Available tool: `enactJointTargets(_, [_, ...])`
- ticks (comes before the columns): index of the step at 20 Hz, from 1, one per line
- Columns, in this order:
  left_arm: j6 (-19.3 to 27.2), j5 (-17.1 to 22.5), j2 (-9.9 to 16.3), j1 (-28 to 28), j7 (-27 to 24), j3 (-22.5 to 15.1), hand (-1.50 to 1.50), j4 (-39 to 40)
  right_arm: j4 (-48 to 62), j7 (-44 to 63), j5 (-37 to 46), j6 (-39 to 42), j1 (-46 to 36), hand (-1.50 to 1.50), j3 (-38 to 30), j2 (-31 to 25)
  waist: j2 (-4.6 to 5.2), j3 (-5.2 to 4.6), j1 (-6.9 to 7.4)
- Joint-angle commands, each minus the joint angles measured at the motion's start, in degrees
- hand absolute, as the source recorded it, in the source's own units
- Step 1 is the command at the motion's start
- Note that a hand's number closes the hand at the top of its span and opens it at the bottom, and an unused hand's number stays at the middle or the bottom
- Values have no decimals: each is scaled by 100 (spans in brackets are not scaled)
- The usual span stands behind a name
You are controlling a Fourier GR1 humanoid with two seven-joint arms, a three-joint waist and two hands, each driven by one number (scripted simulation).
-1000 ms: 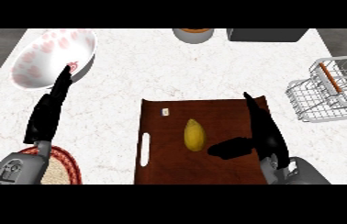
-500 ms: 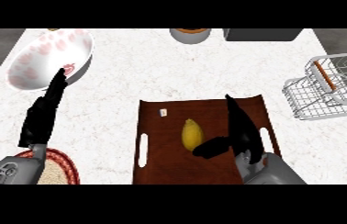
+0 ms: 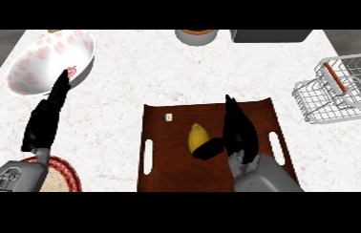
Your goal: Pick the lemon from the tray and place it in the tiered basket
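Lemon: small yellow oval lemon (image 3: 197, 135) lies on the dark brown rectangular tray (image 3: 169, 172) near its middle, not lifted.
Tray: rests on the white speckled bench (image 3: 148, 79), with a slot handle at each side; a tiny pale tag (image 3: 168, 117) sits near its upper left.
Right robot hand: right robot hand (image 3: 236, 129) is over the tray just beside the lemon on its right side, fingers straight and pointing up the view, thumb reaching under the lemon's lower end; not closed round it.
Left robot hand: left robot hand (image 3: 48, 120) rests at the view's left, fingers straight, tips near the white bowl with red markings (image 3: 46, 60).
Basket: white wire tiered basket (image 3: 328, 96) stands at the right edge, well apart from the tray.
Step in hand: judged as the approach to the grasp; pick not yet made.
Next move: fingers need to curl round the lemon, then lift and carry it right to the basket.
Hidden: whether the thumb touches the lemon cannot be told; basket is cut off at the right edge, upper tier unclear.
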Motion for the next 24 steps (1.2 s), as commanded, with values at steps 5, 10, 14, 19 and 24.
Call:
enactJointTargets(5, [-67,-23,19,28,195,16,0,-244,222,1345,661,575,12,-150,-219,773,-8,9,15])
enactJointTargets(10, [-167,21,-15,-32,176,57,0,-195,346,1344,522,626,-37,-150,-374,786,10,10,54])
enactJointTargets(14, [-59,-96,-110,80,181,29,0,-263,416,1344,566,413,107,-150,-375,789,25,18,88])
enactJointTargets(19, [57,-300,-294,-9,102,-64,0,-127,558,1331,414,473,32,-150,-318,791,40,19,71])
enactJointTargets(24, [-46,-257,-308,7,-3,32,0,-75,954,1140,114,151,-112,-150,-305,791,49,20,120])
